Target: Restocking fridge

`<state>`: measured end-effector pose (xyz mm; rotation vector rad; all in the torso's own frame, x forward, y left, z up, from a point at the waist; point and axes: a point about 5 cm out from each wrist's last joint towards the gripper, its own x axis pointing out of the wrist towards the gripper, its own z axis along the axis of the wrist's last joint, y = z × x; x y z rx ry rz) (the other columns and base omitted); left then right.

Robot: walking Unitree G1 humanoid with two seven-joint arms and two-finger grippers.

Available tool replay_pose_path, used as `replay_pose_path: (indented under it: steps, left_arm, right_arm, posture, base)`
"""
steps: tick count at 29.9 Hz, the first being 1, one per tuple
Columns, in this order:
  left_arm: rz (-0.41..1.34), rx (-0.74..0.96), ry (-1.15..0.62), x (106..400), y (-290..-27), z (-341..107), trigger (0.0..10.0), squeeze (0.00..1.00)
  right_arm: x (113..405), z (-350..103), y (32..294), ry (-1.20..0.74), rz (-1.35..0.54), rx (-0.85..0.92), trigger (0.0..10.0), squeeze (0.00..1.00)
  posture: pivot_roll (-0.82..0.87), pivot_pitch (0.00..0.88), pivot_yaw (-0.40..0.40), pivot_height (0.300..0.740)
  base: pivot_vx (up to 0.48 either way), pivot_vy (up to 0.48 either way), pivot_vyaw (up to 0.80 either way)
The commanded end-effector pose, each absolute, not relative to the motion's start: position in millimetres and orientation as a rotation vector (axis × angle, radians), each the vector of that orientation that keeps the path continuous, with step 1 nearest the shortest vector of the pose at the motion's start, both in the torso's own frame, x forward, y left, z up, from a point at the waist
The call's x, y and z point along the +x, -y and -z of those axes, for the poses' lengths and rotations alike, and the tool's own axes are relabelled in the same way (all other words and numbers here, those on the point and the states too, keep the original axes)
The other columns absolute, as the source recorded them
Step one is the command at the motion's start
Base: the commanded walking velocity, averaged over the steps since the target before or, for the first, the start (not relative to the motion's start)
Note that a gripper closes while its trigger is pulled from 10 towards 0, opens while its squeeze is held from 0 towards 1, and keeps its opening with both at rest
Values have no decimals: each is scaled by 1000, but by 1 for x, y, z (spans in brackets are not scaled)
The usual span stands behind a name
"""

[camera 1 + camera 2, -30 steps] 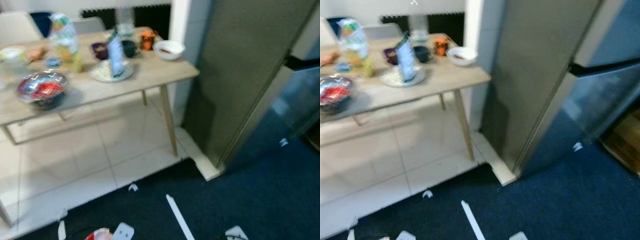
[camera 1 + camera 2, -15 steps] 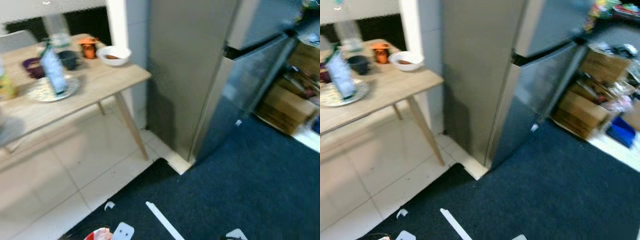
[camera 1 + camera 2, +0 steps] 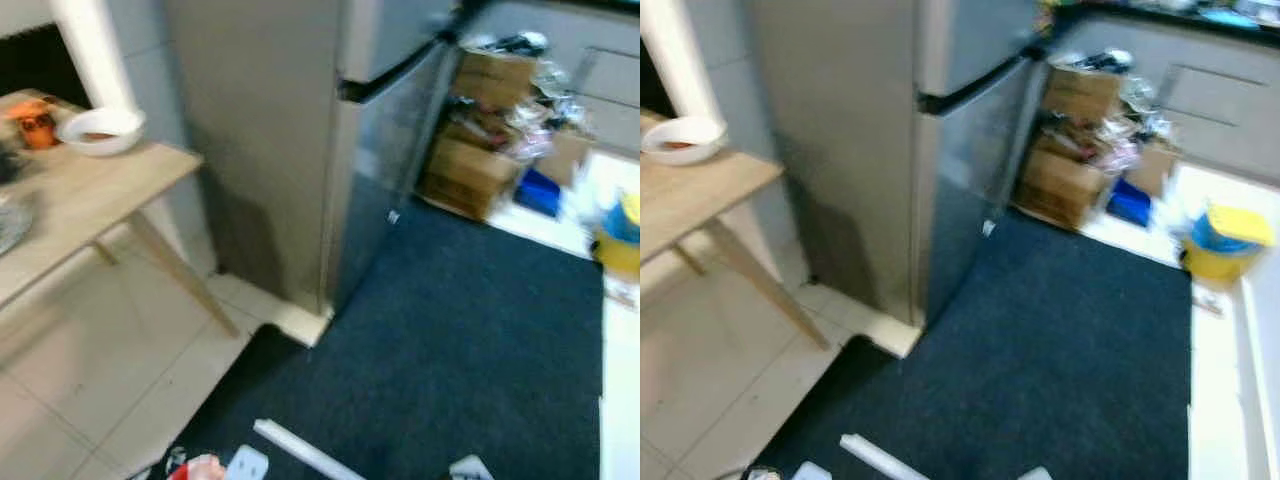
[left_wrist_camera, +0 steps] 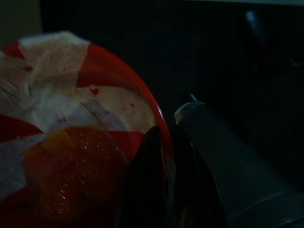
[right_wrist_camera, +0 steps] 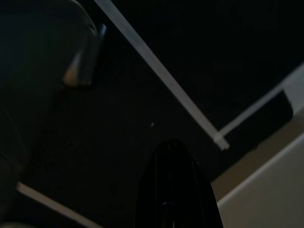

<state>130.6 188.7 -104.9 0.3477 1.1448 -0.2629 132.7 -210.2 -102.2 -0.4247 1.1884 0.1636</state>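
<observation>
Straight ahead, across the dark blue carpet (image 3: 470, 330), stands the tall grey fridge (image 3: 300, 130) with both doors closed, a black gap marking the split between upper and lower door. Off to the left a wooden table (image 3: 70, 200) sits on pale tiles, with a white bowl (image 3: 98, 130) near its right corner and a small orange thing (image 3: 36, 122) just beyond that. Far right of the fridge there's a pile of cardboard boxes (image 3: 1072, 140), plus a yellow-and-blue bucket (image 3: 1226, 240) further right. Left gripper (image 4: 164, 142) hangs low, fingers pinched tight on the rim of a red-and-white bowl (image 4: 71, 137) holding something orange. Right gripper (image 5: 173, 161) also hangs down over the dark carpet, fingers pressed together with nothing between them.
</observation>
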Motion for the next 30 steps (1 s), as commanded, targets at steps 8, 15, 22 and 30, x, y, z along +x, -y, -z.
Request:
replay_pose_path:
  steps: [8, 15, 22, 30]
  left_arm:
    - [282, 346, -1190, 118, -188, 109, 10000, 0]
    - [275, 339, -1190, 118, -190, 109, 10000, 0]
    - [274, 342, -1189, 119, -192, 108, 10000, 0]
    - [277, 344, -1183, 121, -192, 107, 10000, 0]
  right_arm:
    - [135, 101, 212, -1175, -149, -420, 10000, 0]
    - [138, 100, 209, -1149, -147, -354, 10000, 0]
    - [141, 99, 209, -1130, -176, -371, 10000, 0]
    - [142, 98, 209, -1131, -194, -373, 10000, 0]
  posture:
    - [-47, 71, -22, 740]
    - [-47, 72, -22, 740]
    - [-48, 70, -23, 740]
    - [-49, 66, -24, 740]
  base:
    - [0, 0, -700]
    - [0, 0, 0]
    - [0, 0, 686]
    - [0, 0, 800]
